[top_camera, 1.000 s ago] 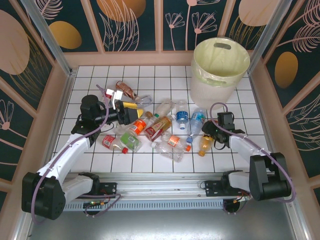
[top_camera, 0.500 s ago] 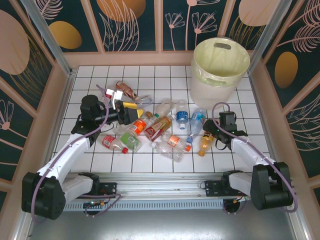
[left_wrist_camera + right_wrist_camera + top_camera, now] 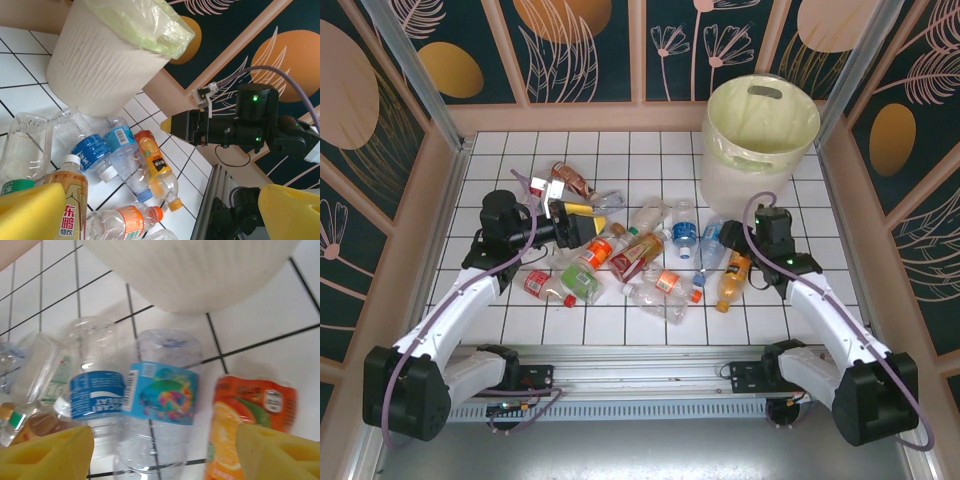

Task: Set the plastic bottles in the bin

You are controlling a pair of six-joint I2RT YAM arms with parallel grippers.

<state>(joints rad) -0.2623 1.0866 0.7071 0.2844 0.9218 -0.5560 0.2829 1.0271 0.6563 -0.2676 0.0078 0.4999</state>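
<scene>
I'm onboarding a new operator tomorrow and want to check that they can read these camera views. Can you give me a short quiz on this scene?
1. True or false: the bin lies tipped on its side.
2. Where is the orange bottle nearest the right gripper? A: inside the bin. B: lying on the tiled table. C: standing upright.
3. In one word, is the right gripper open or shut?

Key: 1 false, it stands upright. 2 B. 3 open, with nothing gripped.
</scene>
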